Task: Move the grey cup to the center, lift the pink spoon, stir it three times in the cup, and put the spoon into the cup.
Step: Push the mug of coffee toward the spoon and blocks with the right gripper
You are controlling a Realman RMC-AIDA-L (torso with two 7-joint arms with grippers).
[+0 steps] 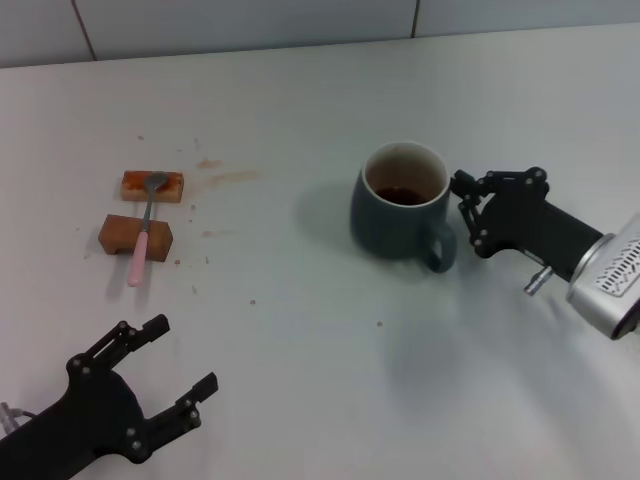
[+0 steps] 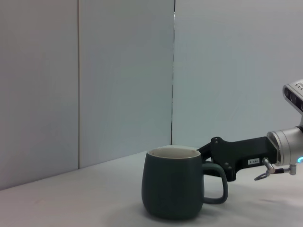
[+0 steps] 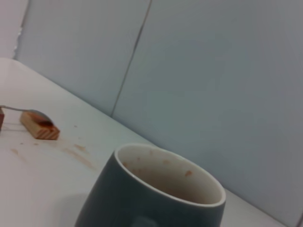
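The grey cup (image 1: pixel 398 205) stands upright right of the table's middle, handle (image 1: pixel 440 250) toward me, with a little dark liquid inside. It shows in the left wrist view too, as the grey cup (image 2: pixel 173 189), and close up as the grey cup (image 3: pixel 156 189). My right gripper (image 1: pixel 466 212) is closed just right of the cup, beside its handle and holding nothing; the right gripper (image 2: pixel 213 151) reaches in behind the handle. The pink spoon (image 1: pixel 142 245) lies across two brown blocks at the left, bowl on the far block. My left gripper (image 1: pixel 180 355) rests open near the front left.
Two brown blocks (image 1: pixel 152 186) (image 1: pixel 134 234) carry the spoon; the far block (image 3: pixel 40 128) also shows in the right wrist view. Brown stains and crumbs (image 1: pixel 225 175) dot the white table (image 1: pixel 300 330) between blocks and cup. A tiled wall (image 1: pixel 300 20) runs behind.
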